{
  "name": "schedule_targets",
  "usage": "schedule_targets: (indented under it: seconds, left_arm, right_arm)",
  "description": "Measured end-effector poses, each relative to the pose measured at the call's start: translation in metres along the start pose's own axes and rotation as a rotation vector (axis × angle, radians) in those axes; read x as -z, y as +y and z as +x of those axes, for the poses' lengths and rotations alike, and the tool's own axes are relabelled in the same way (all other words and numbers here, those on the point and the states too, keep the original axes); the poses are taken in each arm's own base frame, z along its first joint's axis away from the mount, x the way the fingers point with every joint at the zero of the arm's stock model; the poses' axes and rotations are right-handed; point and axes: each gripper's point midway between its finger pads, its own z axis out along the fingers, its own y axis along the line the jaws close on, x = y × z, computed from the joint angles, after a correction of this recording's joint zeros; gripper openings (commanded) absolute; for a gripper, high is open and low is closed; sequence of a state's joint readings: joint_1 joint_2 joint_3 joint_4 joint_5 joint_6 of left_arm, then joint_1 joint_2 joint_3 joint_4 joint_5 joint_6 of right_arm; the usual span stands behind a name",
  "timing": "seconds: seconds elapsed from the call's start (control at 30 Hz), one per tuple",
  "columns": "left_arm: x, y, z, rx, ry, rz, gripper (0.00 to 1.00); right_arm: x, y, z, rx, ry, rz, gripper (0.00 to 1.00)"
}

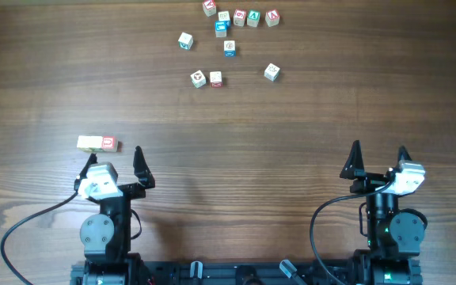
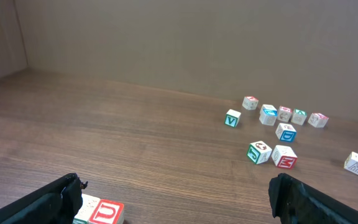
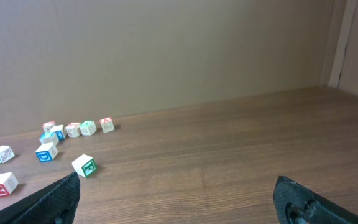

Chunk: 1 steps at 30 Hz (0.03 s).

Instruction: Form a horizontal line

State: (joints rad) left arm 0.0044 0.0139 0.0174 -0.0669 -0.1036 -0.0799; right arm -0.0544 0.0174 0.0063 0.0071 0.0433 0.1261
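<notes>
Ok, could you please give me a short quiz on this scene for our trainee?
1. True or false: the left claw and right claw are both open.
2. The row lies nearest: A) left claw, B) right claw, C) equally near both.
3. Fill in: the row's red end cube shows the letter ___.
Key: 1 true; 2 A; 3 U.

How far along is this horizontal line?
Done: a short row of pale wooden letter cubes, one end red-marked, lies straight by the left claw. In hand: nothing; it and the right claw stand open. Left: possibly nothing; scattered coloured letter cubes lie apart.
</notes>
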Motion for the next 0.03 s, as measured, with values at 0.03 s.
schedule_targets:
  seconds: [0.03]
  left_arm:
    - [0.0,0.0,0.0,0.0,0.0,0.0,1.0]
  right_arm:
    - [0.0,0.0,0.0,0.0,0.0,0.0,1.0]
